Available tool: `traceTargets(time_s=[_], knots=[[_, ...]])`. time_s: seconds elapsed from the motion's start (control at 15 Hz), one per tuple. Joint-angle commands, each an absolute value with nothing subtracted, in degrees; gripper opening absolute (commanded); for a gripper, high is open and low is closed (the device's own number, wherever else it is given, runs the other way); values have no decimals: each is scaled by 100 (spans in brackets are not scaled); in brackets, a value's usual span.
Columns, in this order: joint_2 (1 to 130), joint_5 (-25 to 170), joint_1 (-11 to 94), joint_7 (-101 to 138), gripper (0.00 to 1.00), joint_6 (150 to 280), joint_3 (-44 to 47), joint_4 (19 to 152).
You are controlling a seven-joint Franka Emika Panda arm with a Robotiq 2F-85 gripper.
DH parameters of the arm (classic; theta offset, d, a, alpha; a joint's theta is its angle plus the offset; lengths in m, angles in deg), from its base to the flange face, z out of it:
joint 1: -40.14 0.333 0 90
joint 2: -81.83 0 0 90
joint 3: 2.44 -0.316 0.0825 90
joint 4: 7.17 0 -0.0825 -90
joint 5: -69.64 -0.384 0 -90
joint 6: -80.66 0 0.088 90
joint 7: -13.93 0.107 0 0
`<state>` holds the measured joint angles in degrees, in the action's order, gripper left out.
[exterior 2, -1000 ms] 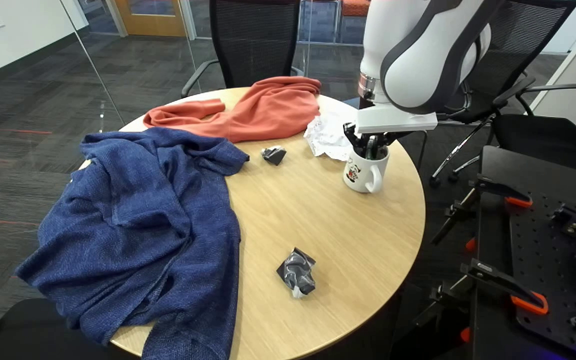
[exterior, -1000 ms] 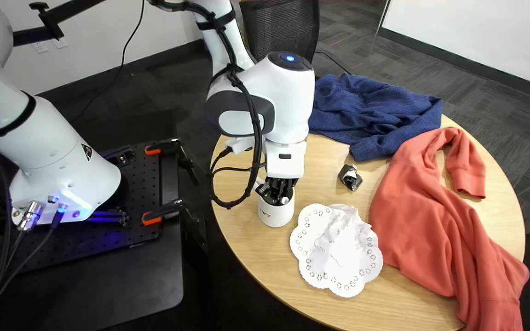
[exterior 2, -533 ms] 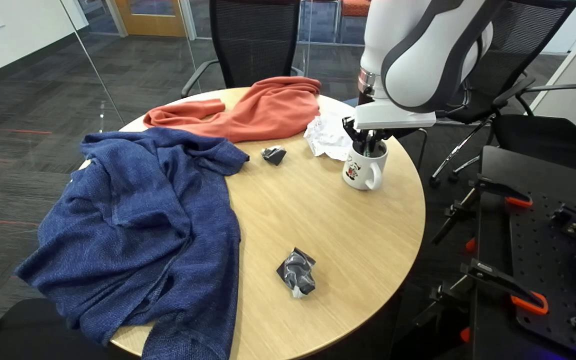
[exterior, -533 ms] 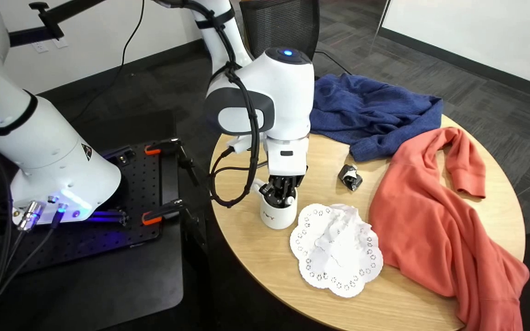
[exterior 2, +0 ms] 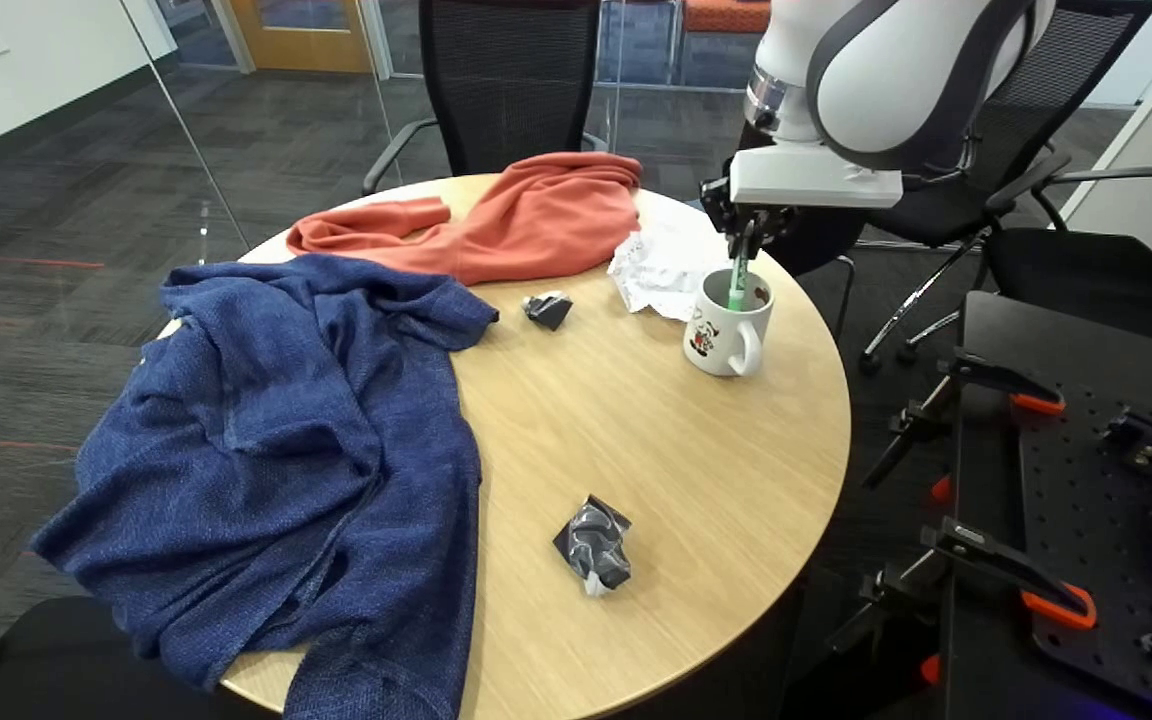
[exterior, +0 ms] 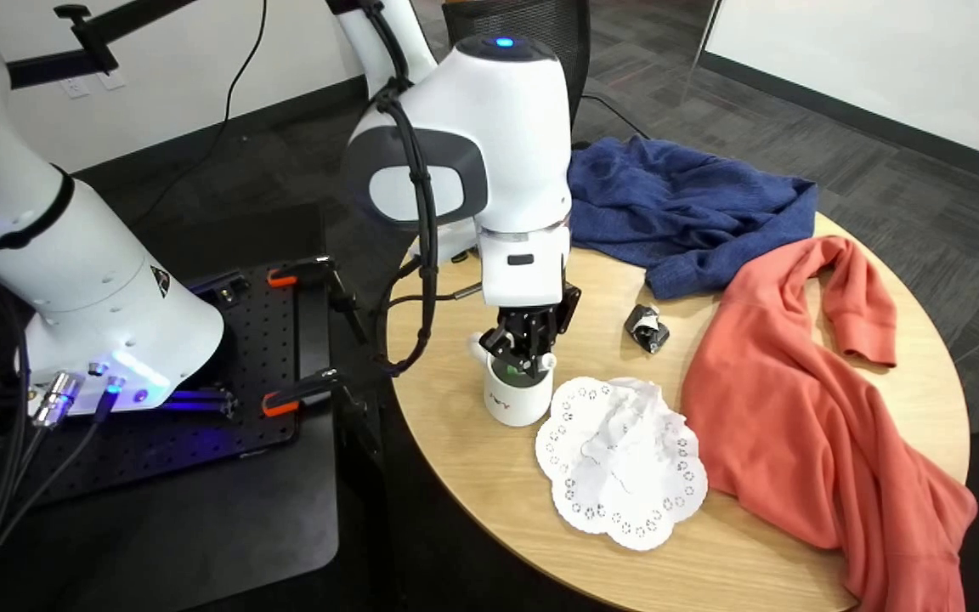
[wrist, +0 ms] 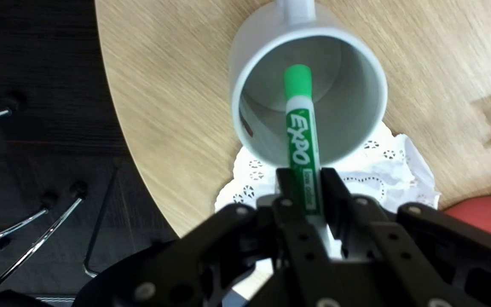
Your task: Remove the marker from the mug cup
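Grasp done: at six o'clock of the mug cup [wrist: 352,106] in the wrist view, the tool [wrist: 307,178] pinches the marker [wrist: 301,132]; lifting it clear apparently remains.

mug [exterior 2: 721,342]: smooth ceramic | marker [wrist: 303,145]: plastic | table [exterior 2: 656,430]: grained wood | doily [exterior: 625,467]: crinkled paper

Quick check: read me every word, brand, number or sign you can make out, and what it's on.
"EXPO": on the green marker, wrist view.
"low odor": smaller, on the same marker.
Reddish lettering on the mug, in an exterior view: too small to read.
Sticker on the robot's base: too small to read.
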<state>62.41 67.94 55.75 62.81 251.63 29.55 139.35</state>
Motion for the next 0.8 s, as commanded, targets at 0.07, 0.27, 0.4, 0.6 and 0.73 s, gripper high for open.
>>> traceTargets(time_s=[0.07, 0.27, 0.4, 0.6, 0.73], knots=[[7162, 7556, 6575, 6579, 5, 25552, 4215, 14497], [7541, 8096, 7180, 6715, 5, 25829, 5018, 14561], [7732, 8328, 7441, 6740, 5, 25897, 5292, 14521], [7951, 8502, 7664, 6718, 5, 25858, 5301, 14454], [8061, 8519, 7761, 6685, 5, 25800, 5157, 14430]])
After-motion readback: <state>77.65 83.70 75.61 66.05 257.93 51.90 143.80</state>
